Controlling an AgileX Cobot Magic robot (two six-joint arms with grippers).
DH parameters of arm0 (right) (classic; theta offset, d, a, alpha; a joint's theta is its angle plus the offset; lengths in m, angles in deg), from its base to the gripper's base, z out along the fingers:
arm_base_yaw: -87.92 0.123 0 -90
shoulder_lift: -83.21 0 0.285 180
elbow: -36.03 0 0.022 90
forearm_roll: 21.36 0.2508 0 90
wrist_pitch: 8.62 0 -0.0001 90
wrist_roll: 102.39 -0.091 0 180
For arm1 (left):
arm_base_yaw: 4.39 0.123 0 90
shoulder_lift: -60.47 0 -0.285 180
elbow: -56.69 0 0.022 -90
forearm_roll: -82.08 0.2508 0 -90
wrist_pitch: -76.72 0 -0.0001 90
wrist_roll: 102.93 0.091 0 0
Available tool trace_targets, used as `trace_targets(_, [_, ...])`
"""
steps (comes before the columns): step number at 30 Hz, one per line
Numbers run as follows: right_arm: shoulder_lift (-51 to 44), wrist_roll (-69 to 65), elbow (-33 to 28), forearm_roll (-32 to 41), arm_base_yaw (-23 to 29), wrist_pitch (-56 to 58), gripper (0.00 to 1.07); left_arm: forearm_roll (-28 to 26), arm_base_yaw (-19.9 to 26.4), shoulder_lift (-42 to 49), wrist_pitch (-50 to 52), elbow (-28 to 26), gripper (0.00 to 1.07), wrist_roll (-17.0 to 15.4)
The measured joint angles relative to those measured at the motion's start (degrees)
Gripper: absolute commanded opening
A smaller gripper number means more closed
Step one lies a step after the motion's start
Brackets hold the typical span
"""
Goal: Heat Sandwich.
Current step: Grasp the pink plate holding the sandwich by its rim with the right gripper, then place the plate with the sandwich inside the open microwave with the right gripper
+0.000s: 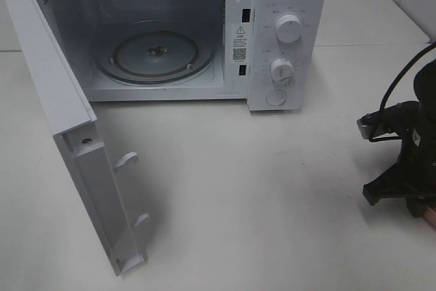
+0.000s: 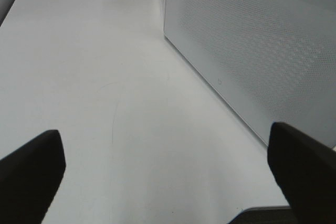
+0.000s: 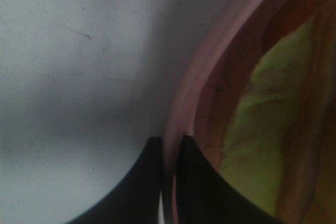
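Far right of the table, well apart from the microwave, is where I have the right arm down low. My right gripper is pinched onto the rim of the plate. One black finger sits outside the pink lip and the other inside it, with only a thin slit between them and the rim in that slit.

The sandwich lies on the plate just beside the inner finger. From the wrist I read yellow-green lettuce and brownish bands, too close and blurred to make out more. The high camera cuts the plate off. I get only a small pinkish sliver at the frame edge beneath the gripper, and I cannot tell exactly what part it is.

The microwave stands at the back of the table, its door swung wide toward the left. The glass turntable sits in the cavity, and two knobs are stacked on the control face.

My left gripper has its fingers spread wide, holding nothing, with bare table between them. It hovers near a perforated grey panel. The left arm itself does not show in the high view.
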Motion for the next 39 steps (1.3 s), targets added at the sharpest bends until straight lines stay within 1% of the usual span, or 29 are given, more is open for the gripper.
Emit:
trace_targets(15, [-1.7, -3.0, 1.0, -2.2, 0.1, 3.4, 0.0, 0.0, 0.0, 0.0, 0.0, 0.0, 1.0, 0.0])
trace_targets(27, [-5.0, -7.9, 1.0, -6.6, 5.0, 8.8, 0.0, 0.0, 0.0, 0.0, 0.0, 0.0, 1.0, 0.0])
trace_targets(33, [-5.8, -8.0, 1.0, -7.0, 7.0, 11.2, 0.0, 0.0, 0.0, 0.0, 0.0, 0.0, 1.0, 0.0])
trace_targets(37, [-9.2, -8.0, 1.0, -7.0, 9.7, 13.0, 0.0, 0.0, 0.0, 0.0, 0.0, 0.0, 1.0, 0.0])
trace_targets(39, [-9.7, -8.0, 1.0, -7.0, 10.1, 13.5, 0.0, 0.0, 0.0, 0.0, 0.0, 0.0, 1.0, 0.0])
